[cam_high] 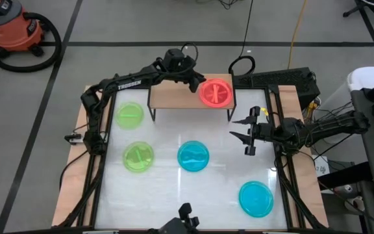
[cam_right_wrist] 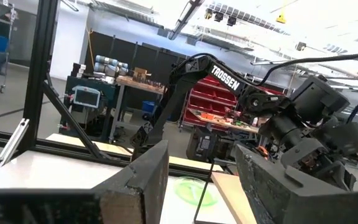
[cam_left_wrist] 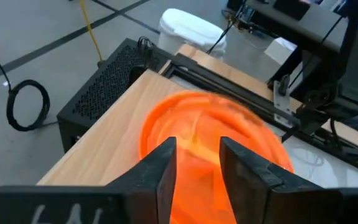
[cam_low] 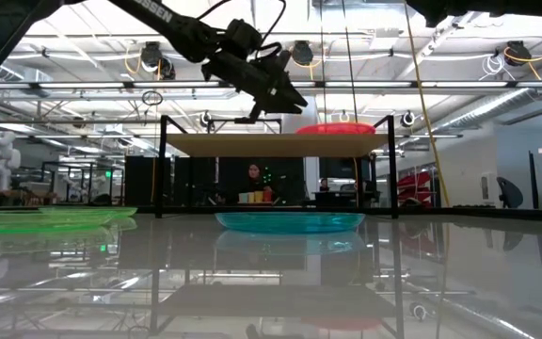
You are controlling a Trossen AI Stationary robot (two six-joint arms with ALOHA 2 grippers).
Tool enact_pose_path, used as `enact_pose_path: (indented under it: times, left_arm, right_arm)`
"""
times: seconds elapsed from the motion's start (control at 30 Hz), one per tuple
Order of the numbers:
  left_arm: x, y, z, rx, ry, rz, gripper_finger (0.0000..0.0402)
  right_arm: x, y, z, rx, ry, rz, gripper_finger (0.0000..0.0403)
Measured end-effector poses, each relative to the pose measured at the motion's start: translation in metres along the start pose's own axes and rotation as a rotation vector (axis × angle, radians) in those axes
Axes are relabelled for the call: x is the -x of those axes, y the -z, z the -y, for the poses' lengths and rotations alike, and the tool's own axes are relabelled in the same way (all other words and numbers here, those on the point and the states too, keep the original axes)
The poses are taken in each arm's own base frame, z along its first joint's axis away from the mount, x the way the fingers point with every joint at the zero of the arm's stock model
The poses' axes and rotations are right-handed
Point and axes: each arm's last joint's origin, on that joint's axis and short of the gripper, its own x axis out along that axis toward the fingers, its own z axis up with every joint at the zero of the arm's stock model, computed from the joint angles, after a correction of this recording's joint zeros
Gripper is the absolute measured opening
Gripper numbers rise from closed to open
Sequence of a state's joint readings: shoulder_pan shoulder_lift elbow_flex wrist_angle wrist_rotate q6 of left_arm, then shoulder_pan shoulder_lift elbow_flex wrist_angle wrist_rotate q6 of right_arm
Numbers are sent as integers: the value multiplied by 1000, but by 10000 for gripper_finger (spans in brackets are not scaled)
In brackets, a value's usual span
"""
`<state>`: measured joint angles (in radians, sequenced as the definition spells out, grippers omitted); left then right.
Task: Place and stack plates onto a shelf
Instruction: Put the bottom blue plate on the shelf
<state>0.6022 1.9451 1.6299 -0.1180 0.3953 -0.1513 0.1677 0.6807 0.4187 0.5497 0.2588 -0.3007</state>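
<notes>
An orange-red plate rests flat on the right end of the wooden shelf top; whether more plates lie under it, I cannot tell. My left gripper hovers open just left of it. In the low view my left gripper stands above the shelf, clear of the plate. The left wrist view shows the plate beyond the parted fingers. My right gripper hangs open over the table, right of the shelf. Two green plates and two blue plates lie on the white table.
The shelf stands on thin black legs at the table's far middle. Black frame bars run along the table's left and right sides. A black box and cables sit beyond the far edge. A person sits in the room behind.
</notes>
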Motion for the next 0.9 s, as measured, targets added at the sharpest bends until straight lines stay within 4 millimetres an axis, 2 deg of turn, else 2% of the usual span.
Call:
enact_pose_path:
  times: [0.13, 0.27, 0.4, 0.53, 0.6, 0.7, 0.9]
  left_arm:
    - [13, -11, 6, -28, 39, 35, 132]
    - [53, -39, 25, -138, 88, 128, 133]
    - [100, -60, 62, -278, 115, 198, 133]
    - [141, -66, 105, -392, 145, 234, 133]
    - [156, -58, 124, -445, 146, 248, 133]
    - [167, -34, 148, -509, 144, 258, 133]
    - [180, 36, 167, -520, 181, 378, 133]
  right_arm:
    - [0, 0, 0, -1, 1, 0, 167]
    - [0, 1, 0, -21, -3, -12, 167]
    - [0, 6, -2, -34, -16, -60, 167]
    - [1, 11, -3, -27, -31, -116, 167]
    - [1, 13, -4, -40, -34, -131, 167]
    - [1, 15, -4, -62, -37, -149, 167]
    - [2, 20, -6, -107, -46, -208, 167]
